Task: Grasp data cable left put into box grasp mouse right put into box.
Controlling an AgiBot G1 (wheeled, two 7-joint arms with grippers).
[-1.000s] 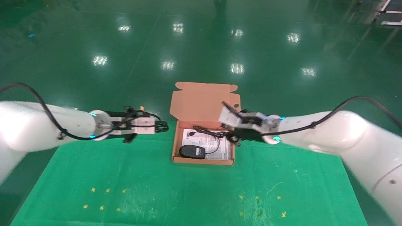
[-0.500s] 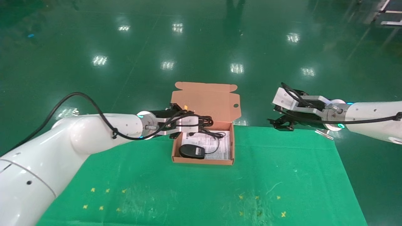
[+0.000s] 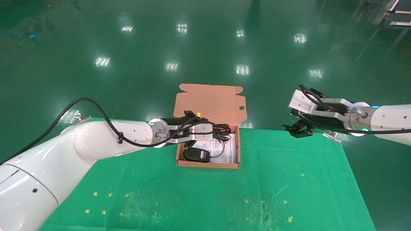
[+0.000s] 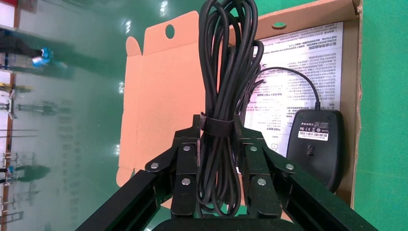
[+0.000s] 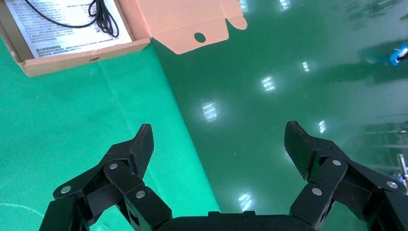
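The box (image 3: pixel 181 164) sits open at the table's far middle, its lid (image 3: pixel 208 104) standing back. The mouse (image 3: pixel 196 155) lies inside at the front left, label up, on a printed sheet (image 3: pixel 228 150), with its thin cord looped over the sheet. My left gripper (image 3: pixel 213 132) is shut on the data cable (image 3: pixel 222 131) and holds it over the box's back part. In the left wrist view the cable (image 4: pixel 223 72) hangs between the fingers (image 4: pixel 185 163) left of the mouse (image 4: pixel 315 144). My right gripper (image 3: pixel 298 131) is open and empty at the table's far right edge, also in its wrist view (image 5: pixel 219 137).
A green cloth (image 3: pixel 205 199) covers the table, with small yellow marks (image 3: pixel 106 202) at the near left and near right. Beyond the table's far edge is glossy green floor (image 3: pixel 205 48). The box and its lid show far off in the right wrist view (image 5: pixel 82 55).
My left gripper has carried the data cable rightward from beside the box to over it. My right gripper has drawn back from the box to the table's far right edge.
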